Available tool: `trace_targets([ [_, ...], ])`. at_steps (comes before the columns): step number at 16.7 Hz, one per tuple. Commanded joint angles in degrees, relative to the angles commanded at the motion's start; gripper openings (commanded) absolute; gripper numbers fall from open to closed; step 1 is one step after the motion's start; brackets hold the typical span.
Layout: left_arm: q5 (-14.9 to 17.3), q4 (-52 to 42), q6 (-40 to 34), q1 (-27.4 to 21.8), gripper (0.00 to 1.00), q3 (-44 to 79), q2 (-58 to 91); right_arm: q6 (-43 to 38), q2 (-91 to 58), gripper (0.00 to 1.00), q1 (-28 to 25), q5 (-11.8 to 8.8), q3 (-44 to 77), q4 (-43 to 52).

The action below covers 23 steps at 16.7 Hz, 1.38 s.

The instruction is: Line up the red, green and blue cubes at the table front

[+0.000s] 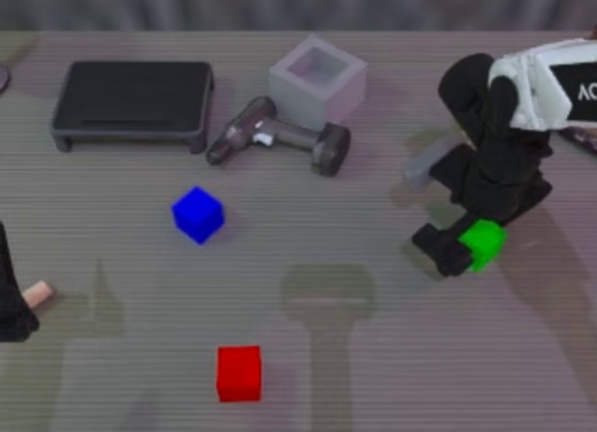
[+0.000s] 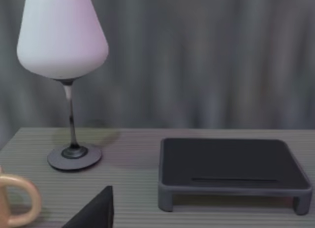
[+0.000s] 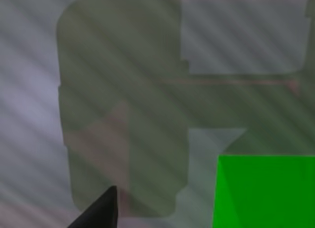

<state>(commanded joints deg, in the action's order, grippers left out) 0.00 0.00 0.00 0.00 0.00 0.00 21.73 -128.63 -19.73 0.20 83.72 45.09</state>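
Note:
The green cube (image 1: 485,243) rests on the table (image 1: 373,376) at the right, mid-depth. My right gripper (image 1: 465,250) is over it and open. One dark finger (image 1: 438,247) stands just left of the cube, and the other is hidden. In the right wrist view the green cube (image 3: 266,193) sits well apart from the one visible fingertip (image 3: 106,211). The blue cube (image 1: 198,214) lies left of centre. The red cube (image 1: 239,372) sits near the front edge. My left gripper (image 1: 11,306) is parked at the left edge, and one of its fingertips (image 2: 96,213) shows.
At the back stand a black low stand (image 1: 131,101), a grey drill (image 1: 280,138) and a lilac hollow box (image 1: 317,77). A wine glass (image 2: 63,36) and a tan mug (image 2: 19,198) are at the far left. A grey object (image 1: 422,169) lies partly under my right arm.

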Motion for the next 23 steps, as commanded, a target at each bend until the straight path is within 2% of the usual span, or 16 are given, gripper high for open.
trace_targets([
  [2,0.00,0.00,0.00,0.00,1.00,0.00,0.00,0.00,0.00,1.00,0.00,0.00,0.00,0.00],
  [15,0.00,0.00,0.00,0.00,1.00,0.00,0.00,0.00,0.00,0.02,0.00,0.00,0.00,0.00],
  [23,0.00,0.00,0.00,0.00,1.00,0.00,0.00,0.00,0.00,0.00,0.00,0.00,0.00,0.00],
])
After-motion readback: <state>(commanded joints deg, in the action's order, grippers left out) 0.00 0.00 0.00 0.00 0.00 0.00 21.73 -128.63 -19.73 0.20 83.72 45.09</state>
